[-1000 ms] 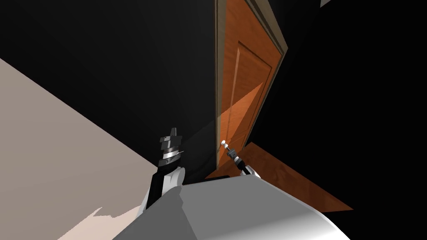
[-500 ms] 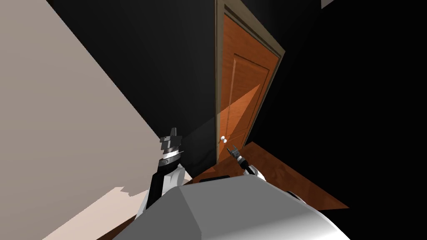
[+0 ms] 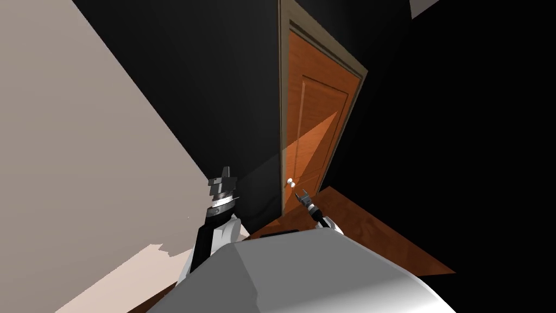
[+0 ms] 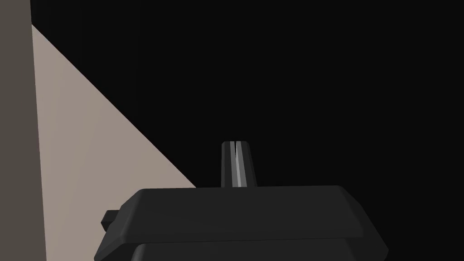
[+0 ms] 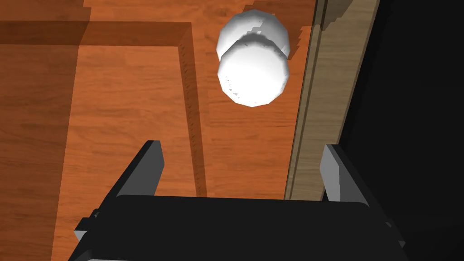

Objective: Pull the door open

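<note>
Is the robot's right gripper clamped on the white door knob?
No: the right gripper stands open, and the white knob lies ahead of it, untouched.

one door (image 3: 315, 108) in one frame (image 3: 282, 108). one white knob (image 5: 253, 74) with one round disc (image 5: 267, 25) behind it. two grippers: one left gripper (image 4: 235, 145), one right gripper (image 5: 241, 147), two fingers (image 5: 142, 167) on each. one pale wall (image 3: 81, 163). one stretch of wood floor (image 3: 380, 239).
</note>
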Available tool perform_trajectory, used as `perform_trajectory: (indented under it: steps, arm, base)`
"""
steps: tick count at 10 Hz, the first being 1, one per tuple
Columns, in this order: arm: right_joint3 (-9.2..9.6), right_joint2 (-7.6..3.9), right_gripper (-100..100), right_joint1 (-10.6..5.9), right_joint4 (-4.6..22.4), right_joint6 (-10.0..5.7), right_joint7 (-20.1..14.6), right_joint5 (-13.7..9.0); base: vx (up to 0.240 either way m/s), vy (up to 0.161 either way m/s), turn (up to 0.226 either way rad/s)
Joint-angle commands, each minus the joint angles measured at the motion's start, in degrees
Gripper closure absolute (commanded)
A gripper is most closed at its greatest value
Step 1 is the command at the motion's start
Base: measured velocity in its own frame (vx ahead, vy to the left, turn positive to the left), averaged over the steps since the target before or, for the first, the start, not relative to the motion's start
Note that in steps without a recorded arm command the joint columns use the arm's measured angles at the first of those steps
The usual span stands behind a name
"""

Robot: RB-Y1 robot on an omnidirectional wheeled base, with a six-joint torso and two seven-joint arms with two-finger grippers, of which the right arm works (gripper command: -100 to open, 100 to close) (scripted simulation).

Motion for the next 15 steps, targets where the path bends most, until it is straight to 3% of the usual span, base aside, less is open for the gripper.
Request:
perform_trajectory:
  steps: [1, 5, 6, 7, 12, 15]
  arm:
    - [-0.48, 1.76, -100, 1.06, -2.1, 1.41, 1.0, 0.7]
    - [-1.27, 4.92, -100, 3.24, -6.4, 4.03, 2.5, 1.9]
    - [-1.14, 4.36, -100, 2.72, -5.5, 3.48, 2.2, 1.7]
    - [-1.14, 4.36, 100, 2.72, -5.5, 3.48, 2.2, 1.7]
    - [-1.14, 4.36, 100, 2.72, -5.5, 3.48, 2.2, 1.7]
    - [-0.93, 4.19, 100, 2.79, -5.4, 3.63, -1.2, 0.5]
  base:
    - [0.185, 0.004, 0.028]
    - [0.174, -0.01, 0.085]
    - [0.072, -0.018, 0.041]
    - [-0.014, 0.007, -0.021]
    - [-0.011, 0.003, -0.002]
    - [-0.033, -0.031, 0.066]
